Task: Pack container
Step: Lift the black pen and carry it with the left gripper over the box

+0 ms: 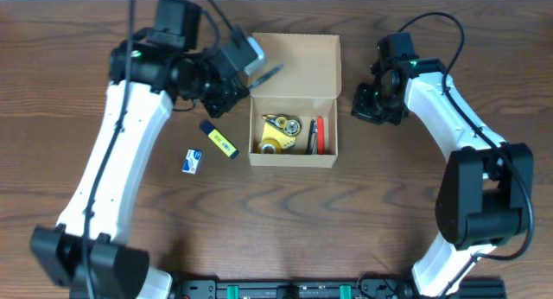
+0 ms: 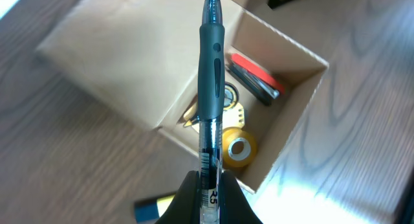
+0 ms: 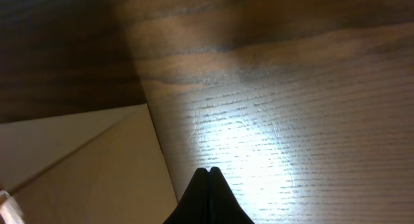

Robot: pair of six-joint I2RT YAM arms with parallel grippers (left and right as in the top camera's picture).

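The container [image 1: 294, 57] is a tan cardboard box with its flap lid open toward the back; in the left wrist view the container [image 2: 129, 68] lies just below my fingers. Inside lie a yellow tape roll [image 1: 275, 143], a yellow tape dispenser [image 1: 281, 124] and a red-and-black item [image 1: 318, 133]. My left gripper [image 1: 244, 67] is shut on a grey-grip pen [image 2: 211, 75], which sticks out over the box's left wall; the pen [image 1: 266, 75] points toward the lid. My right gripper [image 3: 209, 170] is shut with nothing in it, beside the box's right wall [image 3: 84, 166].
A yellow and blue highlighter [image 1: 219, 138] and a small blue and white eraser [image 1: 192, 161] lie on the wooden table [image 1: 389, 204] left of the box.
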